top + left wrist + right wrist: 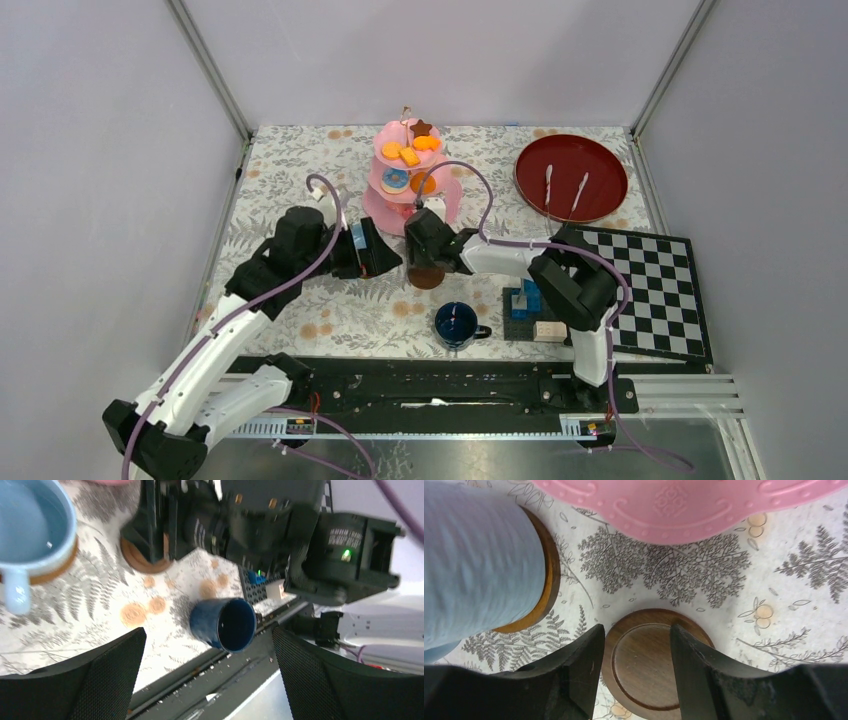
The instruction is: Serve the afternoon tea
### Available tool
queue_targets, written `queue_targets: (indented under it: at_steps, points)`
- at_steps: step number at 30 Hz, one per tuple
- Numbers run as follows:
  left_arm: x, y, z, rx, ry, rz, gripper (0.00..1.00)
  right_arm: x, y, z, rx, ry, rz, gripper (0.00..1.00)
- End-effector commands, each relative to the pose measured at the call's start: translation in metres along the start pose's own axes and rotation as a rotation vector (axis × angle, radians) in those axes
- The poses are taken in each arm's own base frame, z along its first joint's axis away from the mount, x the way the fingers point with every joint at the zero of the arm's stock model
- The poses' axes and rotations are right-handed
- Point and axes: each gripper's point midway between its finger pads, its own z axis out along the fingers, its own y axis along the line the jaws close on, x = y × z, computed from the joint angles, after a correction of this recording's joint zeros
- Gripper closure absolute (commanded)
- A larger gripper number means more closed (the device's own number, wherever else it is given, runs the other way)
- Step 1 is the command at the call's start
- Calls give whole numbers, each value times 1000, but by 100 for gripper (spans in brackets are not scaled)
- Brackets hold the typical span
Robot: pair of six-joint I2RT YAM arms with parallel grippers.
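Observation:
The pink three-tier stand (410,178) with toy pastries stands at the back middle; its base edge (689,505) shows in the right wrist view. The light-blue mug (30,525) sits on a brown saucer (57,570), also in the right wrist view (479,560). My left gripper (207,680) is open and empty, just off that mug. My right gripper (636,650) is open, its fingers just over the second, bare saucer (649,665), in front of the stand. The dark-blue mug (457,323) stands alone near the front edge, also in the left wrist view (225,625).
A red round tray (570,177) with two white utensils is at the back right. A black-and-white chequered board (655,285) lies at the right, a blue block stack (525,300) beside it near the dark-blue mug. White walls enclose the table.

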Motion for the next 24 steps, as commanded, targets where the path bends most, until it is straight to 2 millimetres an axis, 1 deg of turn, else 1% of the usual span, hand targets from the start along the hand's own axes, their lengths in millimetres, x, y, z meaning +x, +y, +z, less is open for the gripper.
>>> queue_targets:
  at_steps: [1, 3, 5, 7, 8, 10, 13, 15, 16, 17, 18, 21, 24]
  points:
    - [17, -22, -1, 118, 28, -114, 1, -18, -20, 2, 52, -64, -41, 42]
    - [24, -23, 1, 112, 41, -130, 1, -35, -13, -10, 12, -90, -49, 42]
    - [31, -28, 2, 109, 53, -139, 1, -50, -4, -31, -57, -94, -45, 40]
    - [43, -37, 6, 102, 77, -152, 1, -69, 4, -64, -132, -109, -40, 34]
    - [49, -39, 9, 87, 86, -156, 1, -80, 4, -83, -147, -126, -37, 31]
    - [67, -46, 17, 58, 120, -158, 1, -96, -9, -119, -137, -165, -40, 20]
    - [100, -56, 33, -18, 182, -147, 4, -111, -49, -169, -55, -229, -33, 7]
    - [123, -55, 41, -118, 217, -188, 9, -113, -80, -198, 10, -276, -6, 1]
    - [133, -47, 46, -197, 236, -239, 10, -113, -91, -212, 30, -298, 9, 1]
    - [144, -45, 51, -250, 257, -293, 9, -112, -100, -225, 44, -320, 24, 0]
    - [152, -45, 54, -284, 272, -335, 9, -109, -105, -236, 47, -341, 36, 0]
    - [173, -45, 61, -368, 293, -445, 10, -100, -108, -264, -1, -399, 81, 0]
    - [184, -44, 67, -415, 277, -542, 13, -87, -109, -271, -36, -402, 103, 1]
